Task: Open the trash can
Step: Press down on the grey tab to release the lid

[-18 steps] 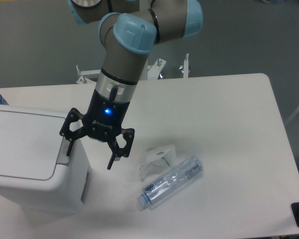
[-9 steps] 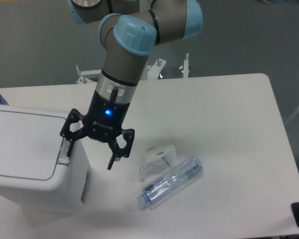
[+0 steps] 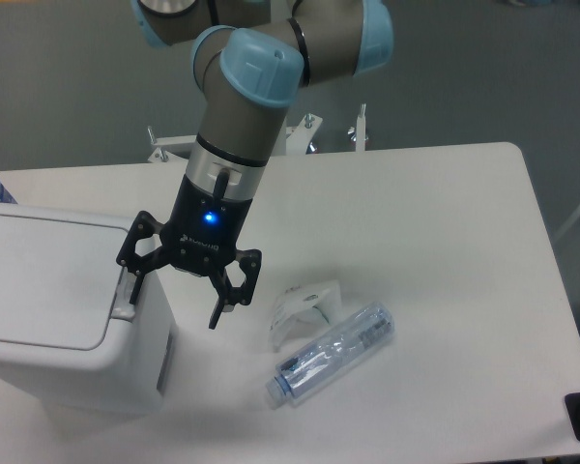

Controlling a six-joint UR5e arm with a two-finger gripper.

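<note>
1. The gripper (image 3: 172,300) hangs with its fingers spread wide, one finger (image 3: 133,283) down at the grey tab (image 3: 124,306) on the bin's rim, the other finger (image 3: 219,307) out over bare counter (image 3: 435,222). Nothing is pinched between them.

2. The bin (image 3: 53,309) sits at the counter's left edge, toward the front corner, lid (image 3: 43,280) flat and shut. So the job looks barely begun.

3. Risk one: a miss. The tab is a narrow target midway along the lid's right edge. If that fingertip comes down a shade to the lid side, it presses on the lid itself and holds it shut instead of releasing it.

4. Risk two: a slip. A thin fingertip on smooth plastic could skate off the rim and down the bin's side wall, with no release at all.

5. Risk three: the bin shifts. It looks light, and a push that is not straight down could slide or tip it toward the left edge.

6. Risk four: the lid swings up into the arm, which leans over the bin's far-right corner.

7. The bottle (image 3: 331,352) and the small white piece (image 3: 304,306) lie near the front edge, just beside the free finger. A sideways drift that way could knock them.
</note>
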